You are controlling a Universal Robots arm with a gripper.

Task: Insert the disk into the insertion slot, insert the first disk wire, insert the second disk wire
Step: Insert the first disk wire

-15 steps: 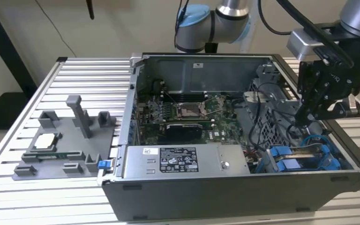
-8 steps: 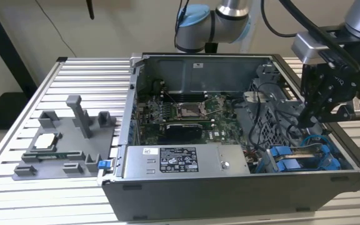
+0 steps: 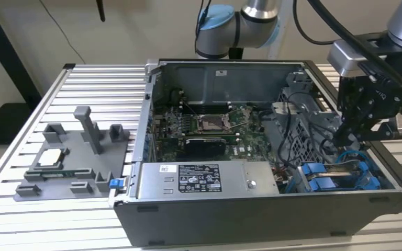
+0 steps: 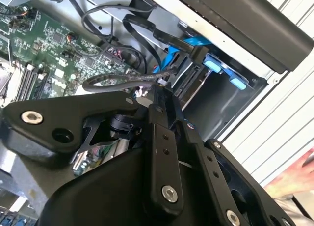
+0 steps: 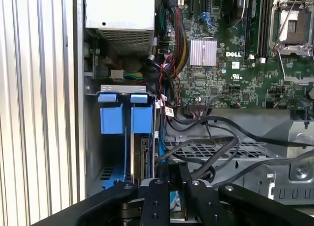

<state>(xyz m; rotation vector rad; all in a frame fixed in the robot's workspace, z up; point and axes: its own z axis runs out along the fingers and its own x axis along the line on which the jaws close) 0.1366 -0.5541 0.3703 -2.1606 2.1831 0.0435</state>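
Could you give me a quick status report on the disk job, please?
Pincer low at the drive cage. Two blue carriers side by side in its bays; which is the disk, unclear. Black cables close around pincer.

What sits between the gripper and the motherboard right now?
In the first wrist view, black cables cross a perforated grey cage plate between gripper and motherboard.
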